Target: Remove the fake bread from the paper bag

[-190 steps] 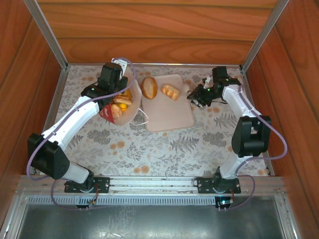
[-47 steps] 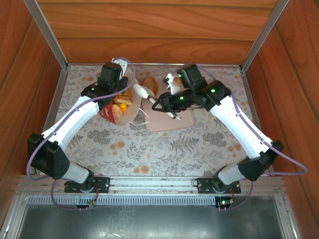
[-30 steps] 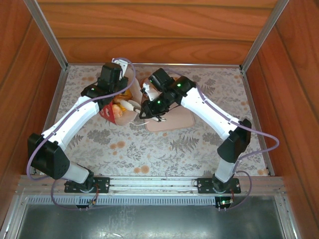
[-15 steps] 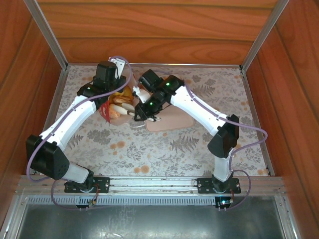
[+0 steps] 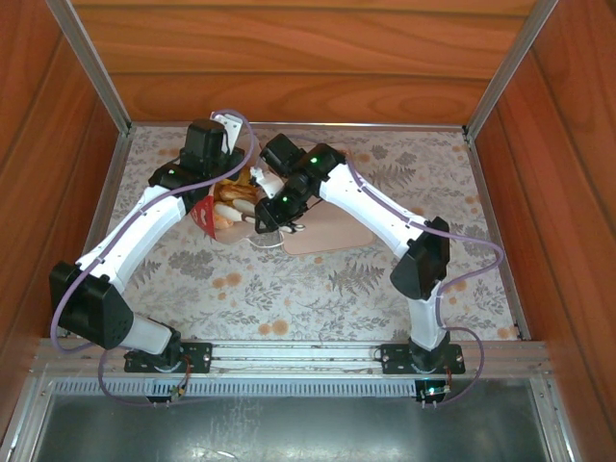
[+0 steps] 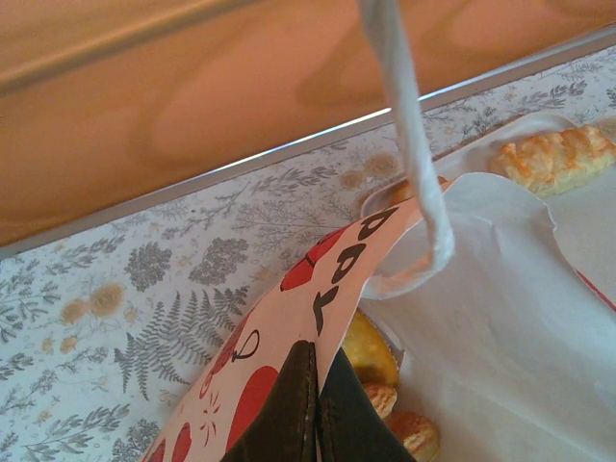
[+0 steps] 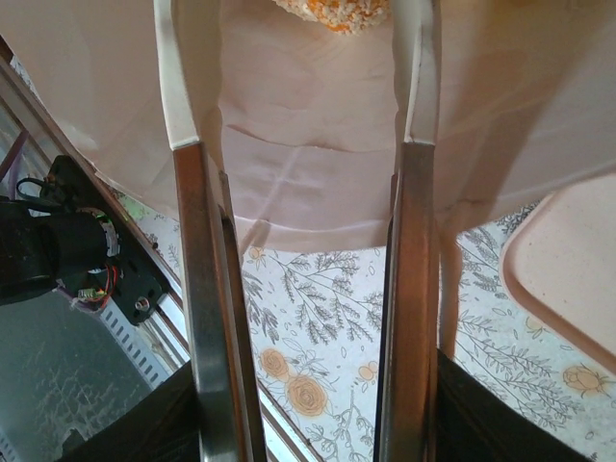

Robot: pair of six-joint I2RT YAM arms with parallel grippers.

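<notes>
Toward the far edge of the table (image 5: 289,289), left of centre, the paper bag (image 5: 207,214) sits tilted w/ its mouth facing the tray (image 5: 337,231) just beside it. L gripper (image 6: 316,371) is pressed together on the bag's rim. It pinches the red-printed wall and holds the mouth up & open. A cord handle (image 6: 409,125) hangs loose past it. The fake bread (image 6: 371,348) is inside, w/ a few golden pcs visible in the mouth, plus a pastry (image 6: 553,154) beyond the rim, prob. on the tray.

R gripper (image 7: 298,67) is at the bag mouth, fingers spread, nothing pinched as far as I can tell. White paper lies under them, and one crumbly orange pc (image 7: 332,12) sits just ahead btw the tips.

Step in hand, I'd judge: reach in & grab the next pc.
- Go in a bit further so the pads straddle the bread's middle, not its end.
- Don't trap paper or cord in the close.
- Close gently, as the light toy may squirt out.
- L side shd hold the rim firm so the bag doesn't drag when R pulls out toward the tray.

Task looks partway done, since pcs remain in the bag.
</notes>
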